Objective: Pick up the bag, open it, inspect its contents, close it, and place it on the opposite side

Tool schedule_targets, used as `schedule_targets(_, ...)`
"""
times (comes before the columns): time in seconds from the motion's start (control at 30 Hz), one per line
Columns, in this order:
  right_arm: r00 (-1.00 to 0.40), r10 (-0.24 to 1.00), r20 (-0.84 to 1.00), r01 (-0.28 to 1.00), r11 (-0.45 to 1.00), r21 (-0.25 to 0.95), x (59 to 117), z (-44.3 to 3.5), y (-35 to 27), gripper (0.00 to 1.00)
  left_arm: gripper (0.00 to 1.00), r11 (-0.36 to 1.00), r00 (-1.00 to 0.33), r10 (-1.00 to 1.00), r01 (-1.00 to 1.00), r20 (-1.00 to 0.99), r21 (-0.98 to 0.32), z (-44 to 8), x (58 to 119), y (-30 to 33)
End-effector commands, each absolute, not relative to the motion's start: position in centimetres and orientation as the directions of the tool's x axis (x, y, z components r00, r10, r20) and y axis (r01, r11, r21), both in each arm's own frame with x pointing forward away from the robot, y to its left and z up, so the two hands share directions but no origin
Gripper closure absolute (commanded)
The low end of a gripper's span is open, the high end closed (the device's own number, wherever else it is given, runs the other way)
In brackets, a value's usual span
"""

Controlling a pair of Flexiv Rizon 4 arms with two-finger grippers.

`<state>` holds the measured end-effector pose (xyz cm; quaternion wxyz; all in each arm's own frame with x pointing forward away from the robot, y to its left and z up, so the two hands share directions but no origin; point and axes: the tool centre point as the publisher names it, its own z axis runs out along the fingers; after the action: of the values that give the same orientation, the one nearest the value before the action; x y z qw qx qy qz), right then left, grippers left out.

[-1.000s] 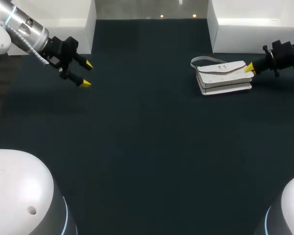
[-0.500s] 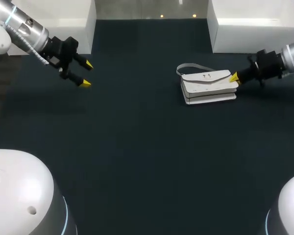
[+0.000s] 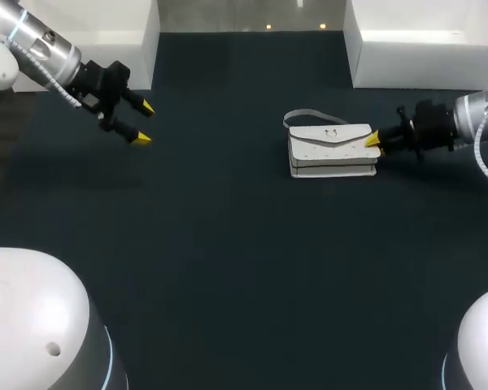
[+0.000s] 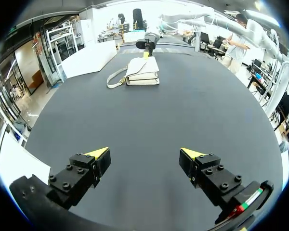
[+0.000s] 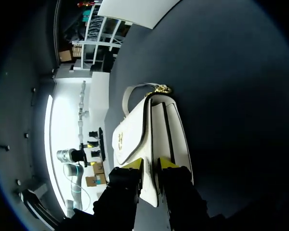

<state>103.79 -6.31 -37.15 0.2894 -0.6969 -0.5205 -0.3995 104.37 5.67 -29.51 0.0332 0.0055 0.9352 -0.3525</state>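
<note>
Right gripper (image 3: 372,140) has its fingers loosened around the end of the white bag (image 3: 332,149), which looks light and stiff-ish; left gripper (image 3: 143,122) gapes empty.

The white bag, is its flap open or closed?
Closed. The bag lies with its flap flat down over the front; the right claw is loosened around one end.

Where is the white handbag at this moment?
In the head view, the white handbag lies on the table right of the middle, its right end between the loosened fingers of the right gripper.
</note>
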Motion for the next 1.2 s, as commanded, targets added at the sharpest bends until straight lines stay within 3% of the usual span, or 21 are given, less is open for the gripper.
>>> schedule_targets(0.03, 0.154, 0.516, 0.843, 0.913, -0.400, 0.077, 103.3, -36.5, -6.4, 0.79, 0.00, 0.750, -0.998, -0.013, 0.035, -0.068, -0.661, -29.6, 104.4, 5.7)
schedule_targets(0.23, 0.164, 0.554, 0.816, 0.945, -0.326, 0.031, 103.6, -35.7, -7.0, 0.83, 0.00, 0.750, -0.998, -0.013, 0.035, -0.068, -0.661, -29.6, 104.4, 5.7)
schedule_targets(0.43, 0.182, 0.582, 0.793, 0.969, -0.242, -0.045, 103.9, -36.1, -7.1, 0.76, 0.00, 0.750, -0.998, -0.013, 0.035, -0.068, -0.661, -29.6, 104.4, 5.7)
schedule_targets(0.5, 0.189, 0.584, 0.789, 0.971, -0.231, -0.062, 104.0, -36.4, -7.2, 0.70, 0.00, 0.750, -0.998, -0.013, 0.035, -0.068, -0.661, -29.6, 104.4, 5.7)
schedule_targets(0.67, 0.192, 0.585, 0.788, 0.978, -0.184, -0.101, 104.2, -37.1, -7.2, 0.71, 0.00, 0.750, -0.998, -0.013, 0.035, -0.068, -0.661, -29.6, 104.4, 5.7)
schedule_targets(0.73, 0.189, 0.577, 0.795, 0.979, -0.170, -0.110, 104.3, -37.3, -7.0, 0.75, 0.00, 0.750, -0.998, -0.013, 0.035, -0.068, -0.661, -29.6, 104.4, 5.7)
schedule_targets(0.83, 0.183, 0.568, 0.803, 0.982, -0.148, -0.119, 104.4, -37.4, -6.8, 0.97, 0.00, 0.750, -0.998, -0.013, 0.035, -0.068, -0.661, -29.6, 104.4, 5.7)
schedule_targets(0.87, 0.180, 0.560, 0.808, 0.983, -0.138, -0.123, 104.4, -37.4, -6.7, 1.00, 0.00, 0.750, -0.998, -0.013, 0.035, -0.068, -0.661, -29.6, 104.4, 5.7)
schedule_targets(1.2, 0.159, 0.514, 0.843, 0.986, -0.118, -0.114, 103.4, -37.4, -3.6, 1.00, 0.00, 0.750, -0.998, -0.013, 0.035, -0.068, -0.661, -29.6, 104.4, 5.7)
